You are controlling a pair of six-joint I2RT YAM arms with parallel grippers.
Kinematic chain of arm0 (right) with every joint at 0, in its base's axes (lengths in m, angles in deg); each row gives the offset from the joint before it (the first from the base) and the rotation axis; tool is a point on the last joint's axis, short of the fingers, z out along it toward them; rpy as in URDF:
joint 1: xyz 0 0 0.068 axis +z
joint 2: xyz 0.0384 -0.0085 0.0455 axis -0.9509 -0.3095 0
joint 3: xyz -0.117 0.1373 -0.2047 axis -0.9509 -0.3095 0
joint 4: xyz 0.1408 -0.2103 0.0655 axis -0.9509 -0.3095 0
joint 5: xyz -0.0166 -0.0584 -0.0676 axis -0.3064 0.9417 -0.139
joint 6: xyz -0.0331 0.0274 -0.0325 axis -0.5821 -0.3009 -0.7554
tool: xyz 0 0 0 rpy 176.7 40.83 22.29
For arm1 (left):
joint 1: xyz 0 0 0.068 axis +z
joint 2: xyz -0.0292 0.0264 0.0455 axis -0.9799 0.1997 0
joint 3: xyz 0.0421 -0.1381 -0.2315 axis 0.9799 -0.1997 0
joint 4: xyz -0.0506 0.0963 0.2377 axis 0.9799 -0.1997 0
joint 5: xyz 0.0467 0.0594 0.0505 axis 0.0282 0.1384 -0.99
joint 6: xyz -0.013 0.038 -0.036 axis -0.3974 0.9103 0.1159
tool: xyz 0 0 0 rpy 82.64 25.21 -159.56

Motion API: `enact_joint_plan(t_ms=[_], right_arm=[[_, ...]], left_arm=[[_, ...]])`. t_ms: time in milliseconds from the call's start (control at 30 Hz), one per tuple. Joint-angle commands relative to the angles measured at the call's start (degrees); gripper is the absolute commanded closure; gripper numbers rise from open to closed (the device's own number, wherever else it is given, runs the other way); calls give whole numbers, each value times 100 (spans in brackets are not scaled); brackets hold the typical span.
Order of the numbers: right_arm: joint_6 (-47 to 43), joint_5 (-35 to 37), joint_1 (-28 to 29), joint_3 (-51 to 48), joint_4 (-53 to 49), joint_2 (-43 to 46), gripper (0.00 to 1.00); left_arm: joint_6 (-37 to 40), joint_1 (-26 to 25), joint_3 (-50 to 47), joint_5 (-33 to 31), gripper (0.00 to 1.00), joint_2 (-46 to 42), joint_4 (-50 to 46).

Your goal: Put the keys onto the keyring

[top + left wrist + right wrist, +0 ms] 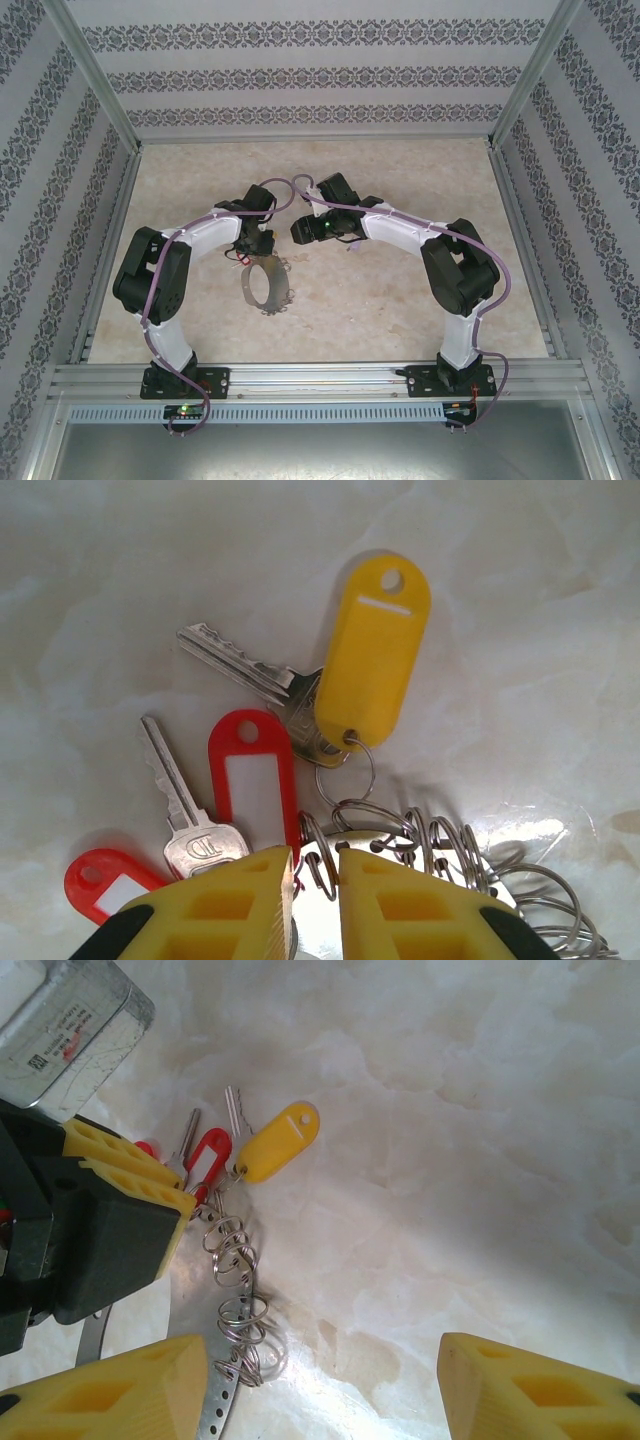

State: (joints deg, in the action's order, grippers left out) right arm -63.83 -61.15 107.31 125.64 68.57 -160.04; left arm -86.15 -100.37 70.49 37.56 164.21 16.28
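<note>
Over the pale marble-patterned worktop (400, 300), the right end effector (322, 1345) is hovering with its yellow fingers wide apart and holding nothing. The left end effector (312, 855), jaws nearly together, is pinching the edge of the large thin grey metal keyring (212, 1400) lying on the worktop. Just beyond its fingertips two small silver keys (240, 665) are lying flat, one linked to a yellow plastic tag (372, 650), the other beside a red plastic tag (252, 775).

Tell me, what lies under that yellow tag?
A silver key: its toothed blade pokes out from under the yellow tag, which covers part of its head. A small ring hangs from the tag's lower end.
</note>
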Motion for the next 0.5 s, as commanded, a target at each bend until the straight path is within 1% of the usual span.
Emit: enact_joint_plan(t_ms=[0, 467], right_arm=[[15, 73, -70, -60, 49, 232, 38], [-2, 177, -114, -165, 59, 362, 38]], left_arm=[[72, -68, 76, -80, 81, 53, -187], [82, -74, 76, -129, 83, 198, -142]])
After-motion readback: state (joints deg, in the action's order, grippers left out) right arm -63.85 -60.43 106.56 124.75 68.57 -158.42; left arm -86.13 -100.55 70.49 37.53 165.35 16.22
